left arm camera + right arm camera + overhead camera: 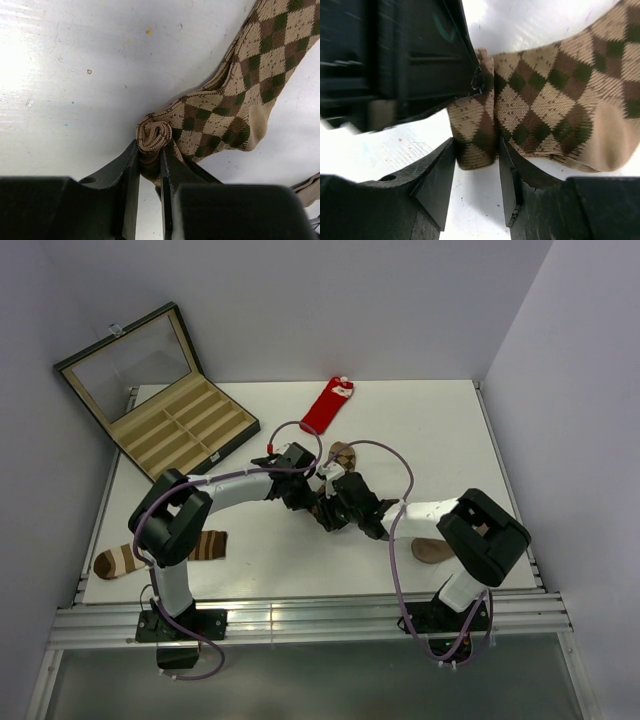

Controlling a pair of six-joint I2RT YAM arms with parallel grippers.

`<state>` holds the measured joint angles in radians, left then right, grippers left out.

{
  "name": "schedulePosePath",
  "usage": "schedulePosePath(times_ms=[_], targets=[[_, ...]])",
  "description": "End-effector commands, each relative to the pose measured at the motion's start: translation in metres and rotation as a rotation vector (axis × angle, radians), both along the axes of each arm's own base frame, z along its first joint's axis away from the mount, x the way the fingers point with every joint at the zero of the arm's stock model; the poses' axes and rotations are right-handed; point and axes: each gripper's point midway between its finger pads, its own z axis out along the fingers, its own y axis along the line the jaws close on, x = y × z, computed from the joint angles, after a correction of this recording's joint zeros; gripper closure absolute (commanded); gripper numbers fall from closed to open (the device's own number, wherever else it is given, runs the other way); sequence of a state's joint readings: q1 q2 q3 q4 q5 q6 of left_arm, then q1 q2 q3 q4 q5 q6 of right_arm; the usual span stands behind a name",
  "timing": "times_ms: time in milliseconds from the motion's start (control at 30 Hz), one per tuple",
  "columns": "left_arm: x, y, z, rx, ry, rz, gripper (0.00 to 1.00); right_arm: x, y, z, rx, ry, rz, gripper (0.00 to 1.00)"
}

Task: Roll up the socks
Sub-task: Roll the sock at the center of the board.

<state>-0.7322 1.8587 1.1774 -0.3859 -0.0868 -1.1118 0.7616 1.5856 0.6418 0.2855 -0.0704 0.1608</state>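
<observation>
The left gripper (149, 150) pinches the rolled end of the argyle sock (225, 115); the right gripper (476, 145) is part open at the same roll (very crowded). If the left slips, I'd expect it to unwind.

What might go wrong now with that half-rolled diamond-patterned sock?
The left hand pinches just the small roll at the end of the argyle sock; a slip could let it unwind. The right hand is part open close beside it, so the hands may bump. The unrolled tail might bunch unevenly.
</observation>
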Motion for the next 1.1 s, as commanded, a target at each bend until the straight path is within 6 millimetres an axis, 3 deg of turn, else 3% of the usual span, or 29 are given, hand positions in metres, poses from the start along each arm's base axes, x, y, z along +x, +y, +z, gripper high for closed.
schedulePosePath(times_ms=[0,233,333,567,733,1067], targets=[[-0.018,0.021,-0.030,0.085,0.082,-0.002,1.00,0.001,-0.010,-0.016,-0.096,0.031,-0.026,0.54],[-0.016,0.019,-0.029,0.063,0.088,0.011,1.00,-0.007,-0.009,-0.022,-0.126,0.041,-0.008,0.55],[-0.015,0.018,-0.031,0.065,0.095,0.010,1.00,-0.006,-0.006,-0.014,-0.107,0.026,-0.007,0.53],[-0.016,0.020,-0.028,0.063,0.085,0.014,1.00,0.004,0.005,0.043,0.035,-0.096,-0.019,0.50],[-0.016,0.019,-0.028,0.058,0.086,0.015,1.00,0.005,0.014,0.062,0.083,-0.142,0.022,0.50],[-0.016,0.018,-0.026,0.052,0.085,0.016,1.00,-0.005,0.016,0.008,-0.005,-0.030,0.070,0.53]])
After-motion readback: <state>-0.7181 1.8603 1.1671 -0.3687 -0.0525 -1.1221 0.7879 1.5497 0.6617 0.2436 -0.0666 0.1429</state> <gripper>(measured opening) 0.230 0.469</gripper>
